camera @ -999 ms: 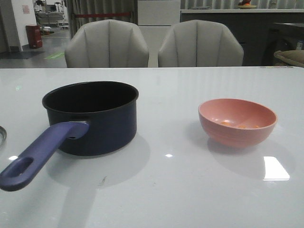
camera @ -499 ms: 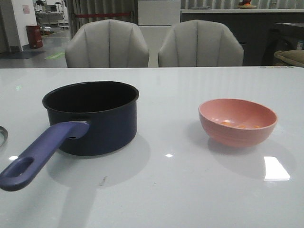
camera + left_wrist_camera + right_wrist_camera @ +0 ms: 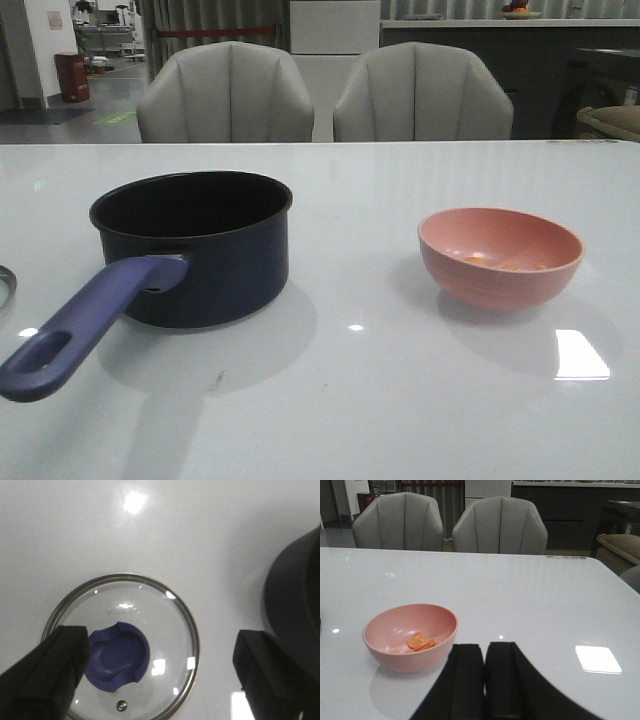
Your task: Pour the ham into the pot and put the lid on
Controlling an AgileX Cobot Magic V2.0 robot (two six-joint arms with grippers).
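While the ham (image 3: 419,642) sits unpoured in the bowl (image 3: 500,257), the pot (image 3: 195,245) is empty; left pincer (image 3: 155,667) released above the lid (image 3: 122,650), right pincer (image 3: 484,680) clenched empty.

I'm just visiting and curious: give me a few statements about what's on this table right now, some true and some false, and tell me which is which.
1. The ham is in the bowl. True.
2. The lid sits on the pot. False: it lies flat on the table beside the pot, and the pot is uncovered.
3. The left gripper is open above the lid. True.
4. The right gripper holds the bowl. False: it is shut on nothing, apart from the bowl.
5. The pot already has ham in it. False: its inside looks dark and bare.
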